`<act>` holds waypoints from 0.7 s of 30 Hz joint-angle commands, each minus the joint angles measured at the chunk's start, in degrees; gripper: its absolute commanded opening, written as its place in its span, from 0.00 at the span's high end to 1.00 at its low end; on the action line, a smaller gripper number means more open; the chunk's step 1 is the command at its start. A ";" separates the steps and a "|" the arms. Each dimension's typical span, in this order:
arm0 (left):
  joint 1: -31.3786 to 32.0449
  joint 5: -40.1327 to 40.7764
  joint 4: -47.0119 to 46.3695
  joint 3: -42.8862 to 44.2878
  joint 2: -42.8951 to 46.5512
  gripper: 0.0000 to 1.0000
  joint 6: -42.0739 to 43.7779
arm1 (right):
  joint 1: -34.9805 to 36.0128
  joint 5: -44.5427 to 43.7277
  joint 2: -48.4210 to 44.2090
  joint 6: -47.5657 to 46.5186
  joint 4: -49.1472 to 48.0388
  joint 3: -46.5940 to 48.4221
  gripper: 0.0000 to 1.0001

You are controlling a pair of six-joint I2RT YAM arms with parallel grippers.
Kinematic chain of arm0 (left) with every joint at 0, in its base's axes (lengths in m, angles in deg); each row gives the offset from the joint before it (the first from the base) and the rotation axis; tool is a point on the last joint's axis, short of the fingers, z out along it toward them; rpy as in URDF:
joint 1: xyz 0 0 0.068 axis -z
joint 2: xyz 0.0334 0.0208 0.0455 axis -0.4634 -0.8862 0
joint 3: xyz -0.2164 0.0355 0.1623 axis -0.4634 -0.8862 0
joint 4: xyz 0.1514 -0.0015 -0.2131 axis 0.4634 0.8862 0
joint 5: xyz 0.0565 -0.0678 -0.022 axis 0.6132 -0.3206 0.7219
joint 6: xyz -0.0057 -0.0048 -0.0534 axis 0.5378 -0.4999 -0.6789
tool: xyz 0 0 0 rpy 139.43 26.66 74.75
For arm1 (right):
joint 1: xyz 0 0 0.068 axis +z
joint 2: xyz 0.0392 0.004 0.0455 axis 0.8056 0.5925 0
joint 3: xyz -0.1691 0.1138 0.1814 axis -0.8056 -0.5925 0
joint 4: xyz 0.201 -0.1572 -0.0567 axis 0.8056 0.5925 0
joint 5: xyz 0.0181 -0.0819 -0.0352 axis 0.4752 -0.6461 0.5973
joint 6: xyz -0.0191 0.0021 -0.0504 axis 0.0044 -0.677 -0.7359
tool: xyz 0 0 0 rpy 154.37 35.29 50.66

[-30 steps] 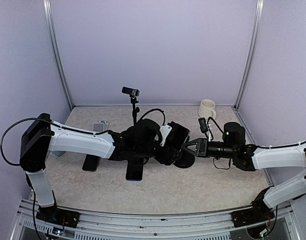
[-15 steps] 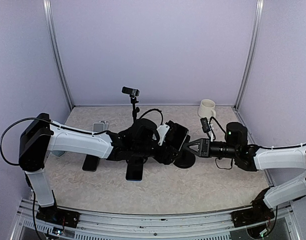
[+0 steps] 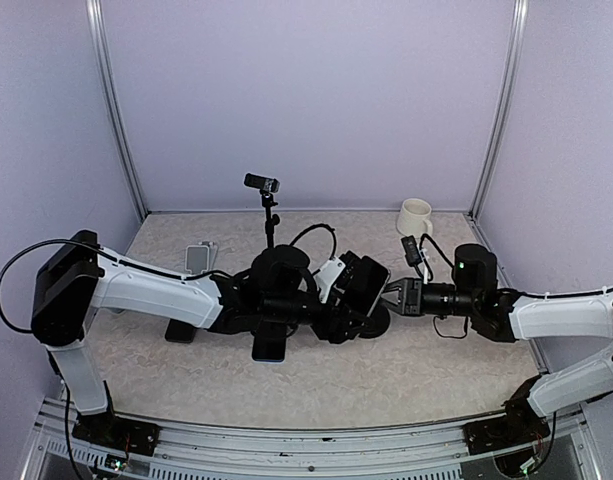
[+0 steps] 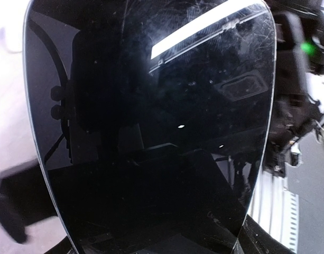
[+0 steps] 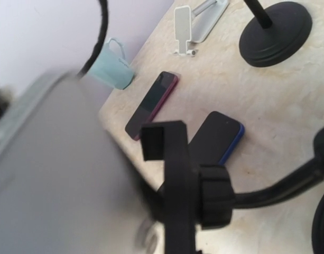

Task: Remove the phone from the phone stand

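The phone (image 3: pixel 363 283) is a black slab at the table's middle, tilted above the phone stand's round base (image 3: pixel 372 322). My left gripper (image 3: pixel 336 300) is shut on the phone. In the left wrist view its dark screen (image 4: pixel 151 132) fills the frame and hides the fingers. My right gripper (image 3: pixel 388 297) is closed on the stand's head from the right. The right wrist view shows the stand's black clamp (image 5: pixel 177 180) dead ahead. The phone's blurred grey back (image 5: pixel 51 180) is just left of it. The clamp's upper hook looks free of the phone.
A blue-edged phone (image 5: pixel 217 137) and a maroon phone (image 5: pixel 151 104) lie flat on the table. A small camera on a tripod (image 3: pixel 267 205) stands behind. A white stand (image 3: pixel 199 254), a white mug (image 3: pixel 415 215) and a teal mug (image 5: pixel 115 71) sit further off.
The left arm has swung the phone a little to the right. The right gripper has stayed nearly still with the stand's head.
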 commanded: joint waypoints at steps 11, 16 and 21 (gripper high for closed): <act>1.69 0.05 -8.68 -6.91 14.72 0.95 1.60 | -1.83 -2.02 3.07 -2.86 -1.62 3.81 1.00; 1.65 7.00 -10.10 -14.89 21.13 0.95 -0.10 | -3.64 -0.51 7.13 -4.58 -2.61 7.64 1.00; 1.61 11.99 -9.62 -20.29 25.37 0.95 -1.70 | -5.47 0.78 12.55 -5.81 -3.63 13.14 1.00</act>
